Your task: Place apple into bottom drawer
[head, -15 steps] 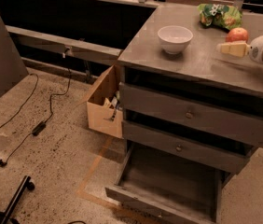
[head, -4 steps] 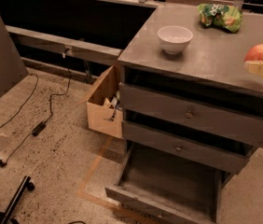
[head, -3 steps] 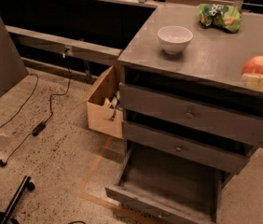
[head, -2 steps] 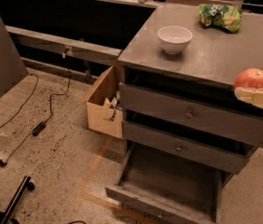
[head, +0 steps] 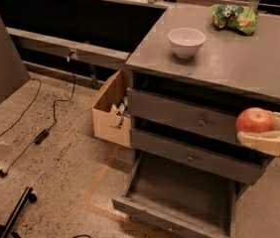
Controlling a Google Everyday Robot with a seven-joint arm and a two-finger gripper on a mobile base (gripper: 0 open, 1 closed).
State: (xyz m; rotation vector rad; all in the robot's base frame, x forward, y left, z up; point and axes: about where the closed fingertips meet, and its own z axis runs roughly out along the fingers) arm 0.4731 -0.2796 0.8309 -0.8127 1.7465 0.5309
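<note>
The red-orange apple (head: pixel 254 121) is held in my gripper (head: pixel 264 129) at the right edge of the view, in front of the upper grey drawer fronts. The cream-coloured fingers (head: pixel 262 143) close on the apple from both sides. The bottom drawer (head: pixel 177 196) is pulled out wide below and to the left of the apple; its tray looks empty. The gripper hangs above the drawer's right end.
A white bowl (head: pixel 186 41) and a green snack bag (head: pixel 235 17) sit on the grey counter top (head: pixel 239 63). An open cardboard box (head: pixel 111 108) stands left of the drawers. Cables (head: pixel 40 128) and a black chair leg (head: pixel 11 217) lie on the floor.
My gripper has carried the apple off the counter top, forward and down past the counter edge, to a spot in front of the upper drawers.
</note>
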